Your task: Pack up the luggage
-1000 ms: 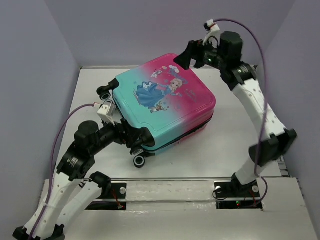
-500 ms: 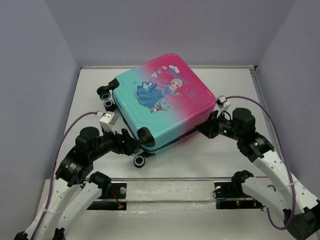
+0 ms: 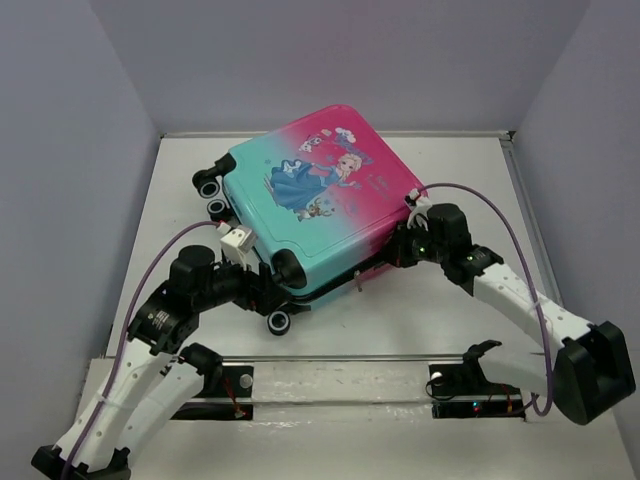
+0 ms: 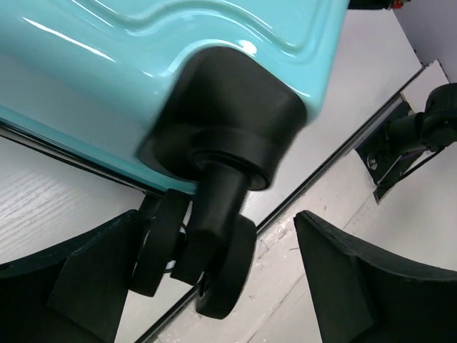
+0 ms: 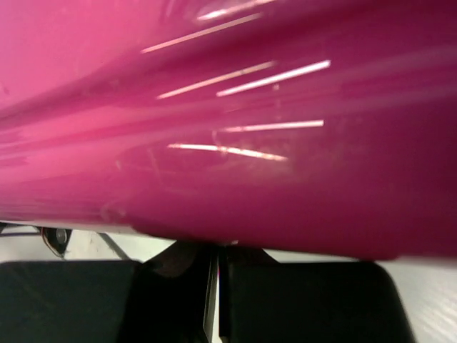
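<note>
A: Where is the luggage (image 3: 320, 200)?

B: It lies flat on the white surface (image 3: 450, 180), shell closed and the princess picture facing up. Its teal half is nearer the left arm and its pink half nearer the right arm. It is turned at an angle, so one teal corner points toward the arm bases.

A: And the left hand (image 3: 262, 290)?

B: It is low at that teal corner, spread wide. In the left wrist view its two dark fingers (image 4: 343, 271) stand well apart on either side of the black caster (image 4: 214, 271) under the corner cap. I see a gap only on the right side, so the right finger does not appear to press on the caster.

A: Is it holding anything?

B: No, nothing is gripped.

A: What about the right hand (image 3: 400, 250)?

B: It is tucked against the pink side of the luggage, at the edge nearest the right arm. In the right wrist view the pink shell (image 5: 228, 128) fills almost the whole picture. Below it the fingers (image 5: 307, 300) are pressed together, with only a thin seam between them.

A: Is something pinched there?

B: I cannot tell. There is a small brownish patch just above the seam, but it is too blurred to name.

A: Anything else around the luggage?

B: Two more black wheels (image 3: 210, 195) stick out at its teal end, on the side farther from the arm bases.
</note>
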